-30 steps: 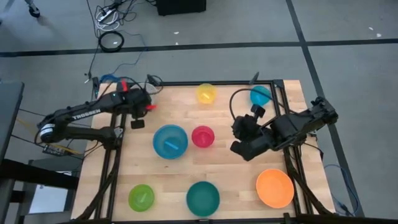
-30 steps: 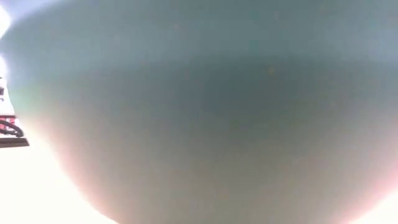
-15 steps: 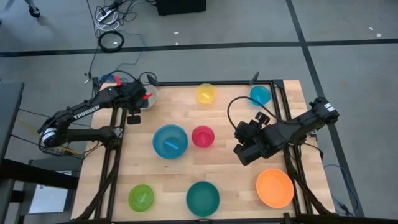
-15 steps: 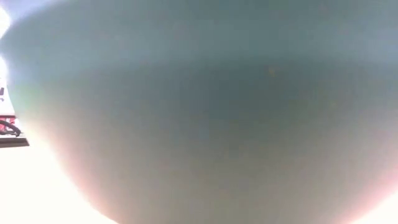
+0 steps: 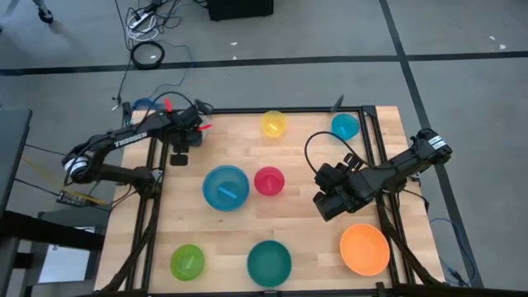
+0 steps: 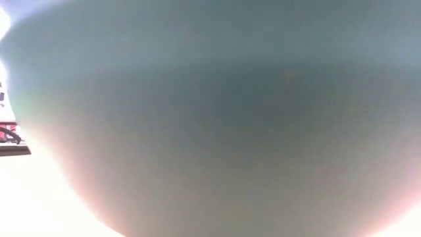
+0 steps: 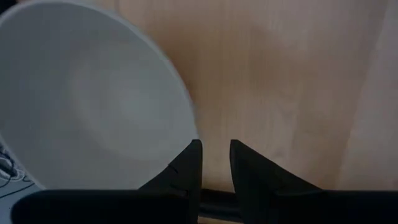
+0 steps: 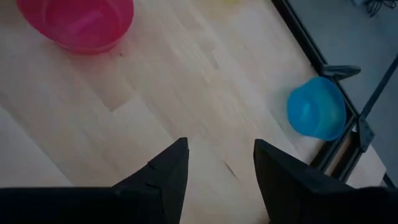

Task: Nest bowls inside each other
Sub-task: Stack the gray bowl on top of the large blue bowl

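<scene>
My left gripper (image 5: 183,142) hangs over the table's far left corner, open by a narrow gap (image 7: 212,146), its fingers pointing down just outside the rim of the white bowl (image 7: 93,106). My right gripper (image 5: 323,202) stands open over bare wood (image 8: 219,146), between the pink-red bowl (image 5: 269,181) and the orange bowl (image 5: 365,249). The yellow bowl (image 5: 274,124), cyan bowl (image 5: 346,126), blue bowl (image 5: 226,187), lime green bowl (image 5: 187,261) and teal bowl (image 5: 269,262) each stand apart on their bases. My left gripper has one finger (image 7: 189,163) right at the white bowl's rim (image 7: 186,115); whether it touches the rim I cannot tell. Bare wood and a strip of the black frame show between the two fingers.
The teal bowl's wall (image 6: 210,118) fills the low view. A black frame (image 5: 371,148) runs along the table's edges. Bare wood lies between the bowls around the table's middle.
My left arm has shifted a little and its gripper has come down slightly beside the white bowl. My right gripper has sunk toward the table and drifted a little toward the near edge. No bowl has moved.
</scene>
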Action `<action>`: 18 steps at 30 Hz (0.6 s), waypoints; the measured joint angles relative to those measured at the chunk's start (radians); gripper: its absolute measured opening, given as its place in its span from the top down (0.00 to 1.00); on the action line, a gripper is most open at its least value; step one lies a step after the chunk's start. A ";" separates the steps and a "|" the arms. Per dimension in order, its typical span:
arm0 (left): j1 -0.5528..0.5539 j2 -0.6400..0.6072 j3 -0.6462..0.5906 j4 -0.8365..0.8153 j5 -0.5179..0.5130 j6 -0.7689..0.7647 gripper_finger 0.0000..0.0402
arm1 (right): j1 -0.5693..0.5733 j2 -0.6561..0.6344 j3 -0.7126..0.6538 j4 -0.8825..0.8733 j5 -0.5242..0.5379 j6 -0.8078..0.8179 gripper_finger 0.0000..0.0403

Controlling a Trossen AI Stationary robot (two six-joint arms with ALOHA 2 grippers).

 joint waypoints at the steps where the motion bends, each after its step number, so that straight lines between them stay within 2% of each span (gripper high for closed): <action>1: 0.000 0.014 0.000 0.004 -0.018 0.000 0.78 | 0.000 0.000 0.000 0.002 0.000 0.000 0.58; 8: 0.000 0.080 0.000 0.061 -0.075 0.001 0.78 | 0.000 0.000 0.000 0.027 0.000 -0.015 0.58; 18: 0.031 0.138 0.000 0.104 -0.079 -0.003 0.78 | 0.007 0.000 0.000 0.035 0.001 -0.020 0.58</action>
